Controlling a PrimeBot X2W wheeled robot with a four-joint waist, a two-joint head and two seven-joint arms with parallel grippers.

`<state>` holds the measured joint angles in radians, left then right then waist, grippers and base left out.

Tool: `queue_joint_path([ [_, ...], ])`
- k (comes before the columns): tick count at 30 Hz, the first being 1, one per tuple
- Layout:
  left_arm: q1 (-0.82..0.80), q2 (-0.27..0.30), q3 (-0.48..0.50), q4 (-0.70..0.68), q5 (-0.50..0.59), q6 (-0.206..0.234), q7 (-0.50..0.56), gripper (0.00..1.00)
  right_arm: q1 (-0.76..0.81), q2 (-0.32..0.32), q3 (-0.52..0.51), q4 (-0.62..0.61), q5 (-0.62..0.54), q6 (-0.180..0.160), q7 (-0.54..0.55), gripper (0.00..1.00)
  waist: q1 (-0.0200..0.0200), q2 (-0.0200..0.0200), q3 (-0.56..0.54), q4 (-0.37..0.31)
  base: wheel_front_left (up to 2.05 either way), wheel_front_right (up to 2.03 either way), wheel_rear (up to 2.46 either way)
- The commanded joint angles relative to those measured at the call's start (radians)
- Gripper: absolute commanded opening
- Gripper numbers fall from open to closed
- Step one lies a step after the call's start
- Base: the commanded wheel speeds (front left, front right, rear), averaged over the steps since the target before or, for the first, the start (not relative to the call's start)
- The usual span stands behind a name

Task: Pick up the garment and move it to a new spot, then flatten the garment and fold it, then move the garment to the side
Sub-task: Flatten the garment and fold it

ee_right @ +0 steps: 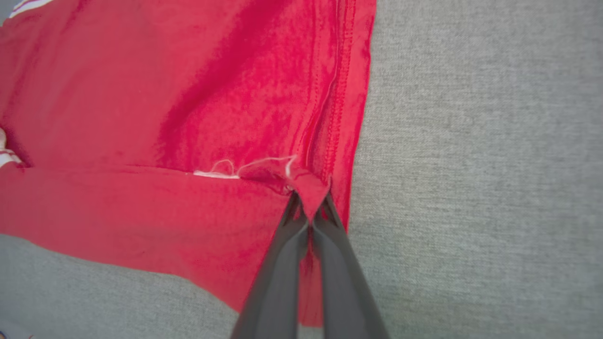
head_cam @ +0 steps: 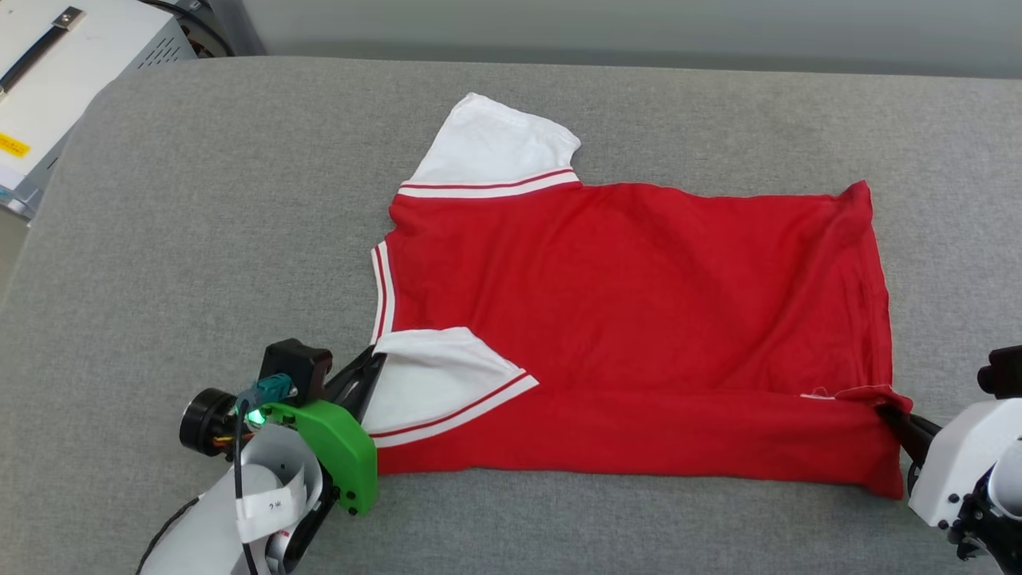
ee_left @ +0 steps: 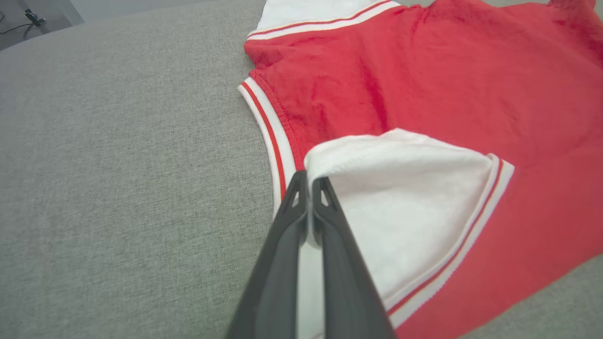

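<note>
Left gripper (head_cam: 370, 374) first: I see its two dark fingers pressed together on the edge of the near sleeve (head_cam: 435, 375), with white cloth caught between them. I count two grippers, one garment (head_cam: 639, 279) and two white sleeves on it.

At the far left of my head camera one white case (head_cam: 72, 56) stands off the corner of the grey cloth surface (head_cam: 200, 239). The garment lies spread on that surface, a little right of centre, collar trim to the left and hem to the right. Its far sleeve (head_cam: 495, 148) lies flat, pointing away from me. The near sleeve is folded in over the red body, and the near edge of the shirt is doubled over as one long band.

At the right end of that band, the right gripper (head_cam: 888, 415) is clamped on the red hem corner, and one loose white thread (ee_right: 221, 172) lies just beside its tips.
</note>
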<state>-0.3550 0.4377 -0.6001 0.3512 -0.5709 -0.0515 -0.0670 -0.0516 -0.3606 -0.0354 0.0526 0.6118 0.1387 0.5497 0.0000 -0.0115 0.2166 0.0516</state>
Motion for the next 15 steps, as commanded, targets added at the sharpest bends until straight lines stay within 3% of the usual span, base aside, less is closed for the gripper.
queue_joint_path([
  [1,-0.025,-0.010,-0.003,0.027,0.018,-0.005,-0.009,0.00,-0.023,0.002,0.006,0.013,-0.011,-0.008,-0.005,0.28,0.0000,0.0115,0.004,-0.005,0.00,0.00,0.00],
  [2,-0.032,-0.014,-0.004,0.045,0.023,-0.003,-0.015,0.45,-0.029,0.001,0.010,0.020,-0.016,-0.008,-0.008,1.00,0.0000,0.0115,0.003,-0.005,0.00,0.00,0.00],
  [3,-0.040,-0.019,-0.007,0.066,0.030,0.001,-0.025,1.00,-0.036,0.001,0.010,0.029,-0.025,-0.008,-0.013,1.00,0.0000,0.0115,0.002,-0.005,0.00,0.00,0.00],
  [10,-0.061,-0.057,0.000,0.173,0.014,-0.002,-0.079,1.00,-0.056,-0.014,0.029,0.037,-0.068,-0.008,-0.059,1.00,0.0000,0.0115,-0.038,0.005,0.00,0.00,0.00],
  [15,-0.041,-0.074,0.036,0.178,-0.024,0.022,-0.115,1.00,-0.038,-0.008,0.023,0.014,-0.107,-0.008,-0.080,1.00,0.0000,0.0115,-0.083,0.016,0.00,0.00,0.00],
])
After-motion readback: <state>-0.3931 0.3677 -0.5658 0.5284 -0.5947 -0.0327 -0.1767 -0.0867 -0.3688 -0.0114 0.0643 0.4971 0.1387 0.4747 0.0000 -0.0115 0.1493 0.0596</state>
